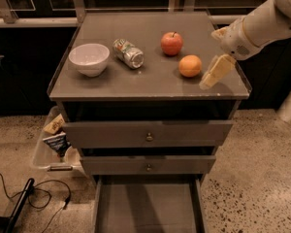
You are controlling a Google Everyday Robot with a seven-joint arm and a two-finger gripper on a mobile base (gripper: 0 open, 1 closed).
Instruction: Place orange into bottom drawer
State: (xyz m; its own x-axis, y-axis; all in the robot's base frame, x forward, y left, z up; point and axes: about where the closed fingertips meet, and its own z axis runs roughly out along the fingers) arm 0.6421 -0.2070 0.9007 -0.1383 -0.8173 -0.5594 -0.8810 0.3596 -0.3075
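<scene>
Grey tabletop (150, 86) carries the orange (190, 66); the gripper (215, 73) hangs just right of it, open or closed I cannot tell; bottom drawer (145, 208) stands open

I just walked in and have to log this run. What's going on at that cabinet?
The robot's arm reaches in from the right, and its gripper hangs just to the right of the orange. The orange sits on the cabinet top and has not yet been picked up. A red apple, a can lying on its side and a white bowl share that surface. The bottom drawer is pulled open, with nothing visible inside.
</scene>
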